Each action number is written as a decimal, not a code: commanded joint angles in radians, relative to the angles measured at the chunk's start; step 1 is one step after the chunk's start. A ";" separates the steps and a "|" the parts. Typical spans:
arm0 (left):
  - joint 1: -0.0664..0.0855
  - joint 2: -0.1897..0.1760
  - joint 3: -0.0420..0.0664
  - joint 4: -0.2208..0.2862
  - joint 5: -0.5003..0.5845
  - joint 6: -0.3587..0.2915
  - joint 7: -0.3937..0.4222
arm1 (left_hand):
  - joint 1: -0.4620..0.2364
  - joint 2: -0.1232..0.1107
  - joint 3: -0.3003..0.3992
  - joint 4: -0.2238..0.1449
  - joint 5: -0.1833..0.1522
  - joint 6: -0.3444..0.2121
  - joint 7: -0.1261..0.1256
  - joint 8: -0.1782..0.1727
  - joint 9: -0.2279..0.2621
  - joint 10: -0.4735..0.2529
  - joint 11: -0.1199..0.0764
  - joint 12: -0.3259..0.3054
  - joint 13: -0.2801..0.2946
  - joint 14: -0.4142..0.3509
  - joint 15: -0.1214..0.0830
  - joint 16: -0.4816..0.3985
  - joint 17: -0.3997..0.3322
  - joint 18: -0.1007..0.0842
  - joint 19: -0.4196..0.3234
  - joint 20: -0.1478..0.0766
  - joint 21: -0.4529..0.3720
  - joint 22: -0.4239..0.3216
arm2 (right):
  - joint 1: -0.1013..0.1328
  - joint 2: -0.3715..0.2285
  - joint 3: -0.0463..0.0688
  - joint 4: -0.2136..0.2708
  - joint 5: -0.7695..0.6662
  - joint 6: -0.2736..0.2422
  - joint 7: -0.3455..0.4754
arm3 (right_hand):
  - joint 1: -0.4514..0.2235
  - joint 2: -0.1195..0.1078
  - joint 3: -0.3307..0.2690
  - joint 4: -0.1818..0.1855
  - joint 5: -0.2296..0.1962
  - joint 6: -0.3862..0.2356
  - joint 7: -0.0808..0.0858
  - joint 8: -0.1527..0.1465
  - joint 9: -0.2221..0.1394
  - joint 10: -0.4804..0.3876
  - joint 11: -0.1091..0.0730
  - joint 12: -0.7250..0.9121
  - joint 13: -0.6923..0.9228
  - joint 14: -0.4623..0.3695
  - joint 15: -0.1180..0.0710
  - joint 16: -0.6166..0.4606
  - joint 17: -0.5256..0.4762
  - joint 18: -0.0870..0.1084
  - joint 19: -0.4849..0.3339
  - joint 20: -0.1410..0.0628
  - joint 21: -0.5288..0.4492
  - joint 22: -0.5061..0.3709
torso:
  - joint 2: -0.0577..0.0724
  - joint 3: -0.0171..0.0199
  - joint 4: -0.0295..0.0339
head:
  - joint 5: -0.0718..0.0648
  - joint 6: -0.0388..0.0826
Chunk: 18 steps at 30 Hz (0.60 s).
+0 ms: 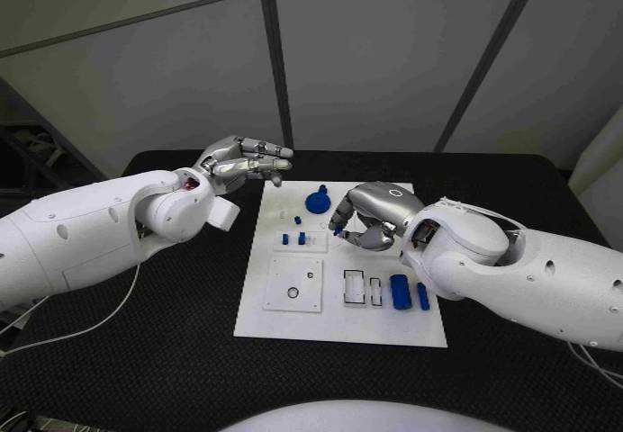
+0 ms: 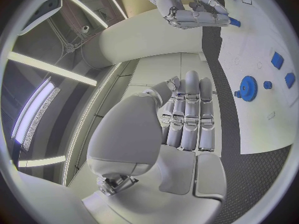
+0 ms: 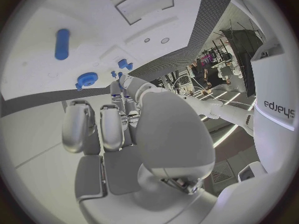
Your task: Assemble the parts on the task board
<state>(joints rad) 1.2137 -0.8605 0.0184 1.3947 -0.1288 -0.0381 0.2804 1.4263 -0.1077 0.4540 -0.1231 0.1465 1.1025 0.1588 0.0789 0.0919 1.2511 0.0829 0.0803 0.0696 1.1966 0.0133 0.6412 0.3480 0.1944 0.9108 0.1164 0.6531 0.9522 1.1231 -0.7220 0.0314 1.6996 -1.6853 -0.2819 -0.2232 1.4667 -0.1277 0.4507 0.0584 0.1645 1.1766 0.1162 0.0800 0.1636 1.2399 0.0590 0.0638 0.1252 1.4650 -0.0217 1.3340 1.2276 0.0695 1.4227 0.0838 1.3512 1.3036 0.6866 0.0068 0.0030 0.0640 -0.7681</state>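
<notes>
The black worktop [image 1: 156, 360] carries the white task board [image 1: 340, 328] at its middle. The right hand [image 1: 364, 216] hangs over the board's upper half, fingers curled in with a small blue peg held, partly hiding small parts beneath. The left hand [image 1: 244, 160] hovers off the board's far left corner, fingers curled, empty. A blue gear [image 1: 318, 198] stands between the hands; a blue cylinder [image 1: 400, 292] lies near the board's right edge.
</notes>
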 commanded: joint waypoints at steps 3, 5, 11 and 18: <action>0.003 0.018 0.001 -0.011 0.010 0.006 0.021 | -0.011 0.001 -0.008 0.002 -0.008 0.005 0.002 -0.005 -0.001 0.000 0.008 0.000 0.001 0.007 0.001 -0.005 -0.001 -0.013 -0.003 0.002 -0.001 -0.001 | -0.031 0.034 -0.001 -0.019 0.026 0.033 0.028 | -0.008 0.003 0.001 -0.006 0.004 0.002 0.000 -0.003 0.001 0.003 -0.002 -0.003 -0.002 0.043 -0.004 0.005 -0.001 -0.006 0.004 -0.001 0.002 -0.004 | 0.000 -0.0037 0.0027 | 0.019 -0.003; 0.003 0.023 0.001 -0.013 0.010 0.006 0.021 | -0.011 0.001 -0.008 0.002 -0.008 0.005 0.002 -0.005 -0.001 0.000 0.008 0.000 0.001 0.007 0.001 -0.005 -0.001 -0.013 -0.003 0.002 -0.001 -0.001 | -0.041 0.044 -0.002 -0.027 0.027 0.042 0.029 | -0.008 0.003 0.001 -0.006 0.004 0.001 0.000 -0.003 0.000 0.003 -0.002 -0.003 -0.002 0.043 -0.004 0.004 -0.002 -0.006 0.004 -0.001 0.001 -0.005 | 0.000 -0.0028 0.0020 | 0.024 -0.005; 0.004 0.036 0.001 -0.018 0.011 0.005 0.019 | -0.012 0.001 -0.009 0.002 -0.009 0.005 0.002 -0.005 -0.001 0.000 0.008 0.000 0.001 0.008 0.001 -0.005 -0.001 -0.013 -0.003 0.002 -0.002 -0.001 | -0.068 0.073 -0.004 -0.046 0.027 0.063 0.031 | -0.009 0.004 0.001 -0.007 0.004 0.001 0.000 -0.004 0.000 0.003 -0.002 -0.003 -0.003 0.043 -0.004 0.005 -0.001 -0.006 0.003 -0.001 0.000 -0.006 | 0.000 -0.0016 0.0017 | 0.042 -0.018; 0.004 0.040 0.001 -0.020 0.011 0.005 0.016 | -0.013 0.002 -0.009 0.003 -0.010 0.005 0.002 -0.005 -0.001 0.000 0.008 0.000 0.001 0.008 0.001 -0.005 -0.001 -0.013 -0.003 0.003 -0.003 -0.001 | -0.081 0.090 -0.005 -0.056 0.025 0.072 0.030 | -0.010 0.005 0.002 -0.007 0.004 0.001 0.000 -0.004 0.000 0.002 -0.001 -0.003 -0.003 0.043 -0.004 0.004 -0.002 -0.005 0.002 -0.001 -0.001 -0.006 | 0.000 -0.0011 0.0013 | 0.053 -0.027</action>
<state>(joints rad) 1.2162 -0.8216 0.0187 1.3746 -0.1251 -0.0385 0.2832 1.4222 -0.1036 0.4511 -0.1202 0.1425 1.1024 0.1588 0.0789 0.0920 1.2511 0.0829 0.0803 0.0695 1.1965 0.0135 0.6412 0.3482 0.1944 0.9109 0.1164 0.6531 0.9521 1.0418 -0.6341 0.0263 1.6438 -1.6621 -0.2300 -0.2043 1.4666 -0.1277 0.4530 0.0560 0.1645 1.1757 0.1154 0.0771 0.1626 1.2398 0.0590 0.0638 0.1224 1.4650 -0.0216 1.3340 1.2263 0.0696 1.4226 0.0838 1.3512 1.2988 0.6868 0.0049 0.0048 0.1143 -0.7922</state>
